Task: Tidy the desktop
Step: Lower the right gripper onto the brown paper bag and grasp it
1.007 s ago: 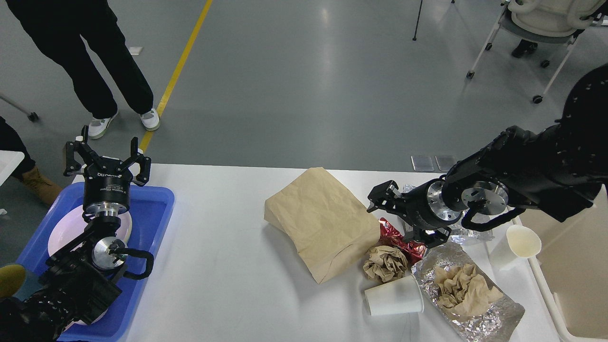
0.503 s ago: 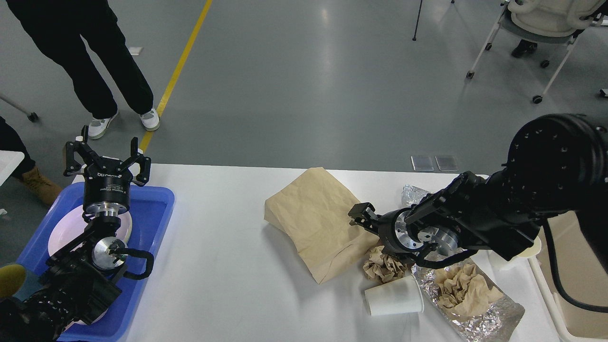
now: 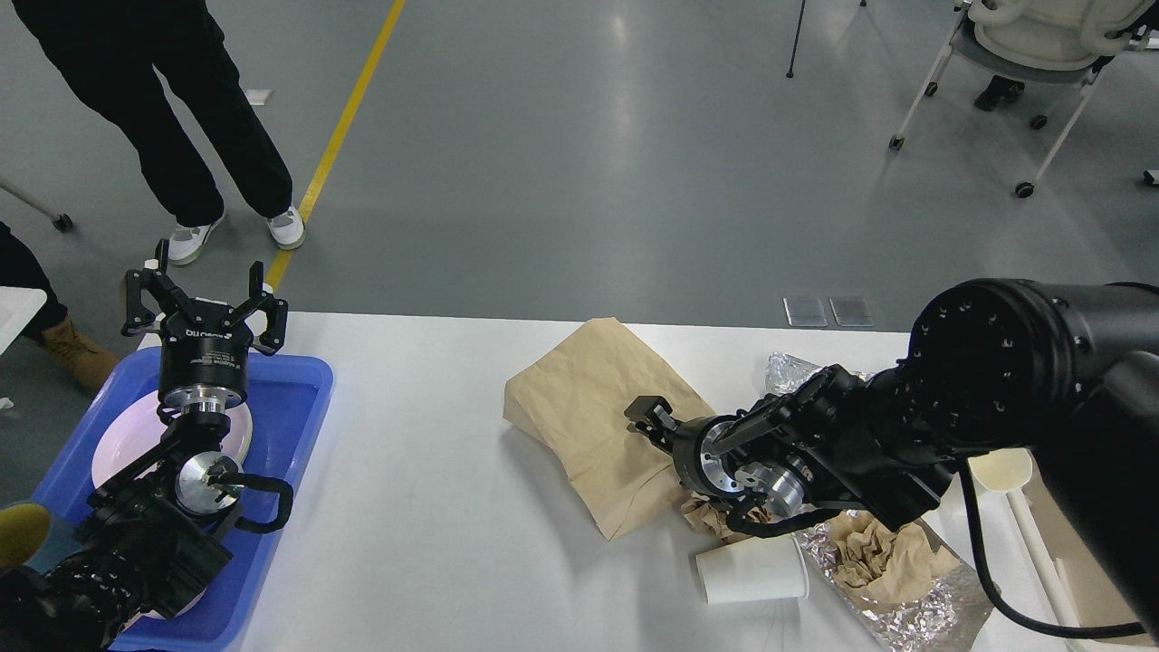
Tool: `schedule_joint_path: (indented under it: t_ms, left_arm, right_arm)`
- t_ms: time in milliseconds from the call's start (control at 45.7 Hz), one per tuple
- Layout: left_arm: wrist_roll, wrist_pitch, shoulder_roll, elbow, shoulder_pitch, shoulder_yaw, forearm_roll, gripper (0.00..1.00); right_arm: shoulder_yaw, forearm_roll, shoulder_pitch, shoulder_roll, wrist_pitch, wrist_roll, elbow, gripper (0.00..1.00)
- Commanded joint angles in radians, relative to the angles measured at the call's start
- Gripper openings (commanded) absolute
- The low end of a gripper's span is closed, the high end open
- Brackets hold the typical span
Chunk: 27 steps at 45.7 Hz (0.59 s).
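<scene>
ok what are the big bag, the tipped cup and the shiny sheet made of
Bag: brown kraft paper, matte, by its soft creases. Cup: likely white paper, smooth and matte; thin plastic is possible. Sheet: looks like aluminium foil, silver, glinting and finely crumpled.

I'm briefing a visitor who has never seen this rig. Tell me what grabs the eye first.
The right gripper reaches over a crumpled brown paper bag at the middle of the white desktop. Right of the bag lies litter: a tipped white paper cup and crumpled foil holding brown paper. At far left, the open left gripper hovers above a blue tray.
</scene>
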Motion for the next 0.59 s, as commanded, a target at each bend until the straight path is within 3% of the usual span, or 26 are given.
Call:
schedule_joint_path:
  t_ms: [0,88,153,197,241,328,438,569]
  left_arm:
    - [0.000,0.000,0.000,0.000,0.000,0.000,0.000,0.97]
    - [0.000,0.000,0.000,0.000,0.000,0.000,0.000,0.97]
    - [0.000,0.000,0.000,0.000,0.000,0.000,0.000,0.97]
    - [0.000,0.000,0.000,0.000,0.000,0.000,0.000,0.97]
    - [0.000,0.000,0.000,0.000,0.000,0.000,0.000,0.97]
    - [0.000,0.000,0.000,0.000,0.000,0.000,0.000,0.97]
    - [0.000,0.000,0.000,0.000,0.000,0.000,0.000,0.97]
    - [0.000,0.000,0.000,0.000,0.000,0.000,0.000,0.97]
  right_arm:
    - [0.016,-0.001,-0.058,0.038,-0.018,0.001,-0.065,0.83]
    - [0.020,-0.001,-0.082,0.049,-0.034,0.001,-0.089,0.77]
    - [0.037,-0.001,-0.089,0.049,-0.035,0.001,-0.093,0.67]
    - [0.047,-0.002,-0.095,0.047,-0.037,0.001,-0.096,0.51]
    - [0.047,-0.002,-0.102,0.046,-0.045,0.001,-0.108,0.28]
    - [0.050,-0.002,-0.115,0.043,-0.083,0.000,-0.124,0.00]
    - [0.073,-0.001,-0.125,0.047,-0.147,0.000,-0.125,0.00]
    - [0.073,-0.001,-0.122,0.050,-0.155,0.000,-0.115,0.00]
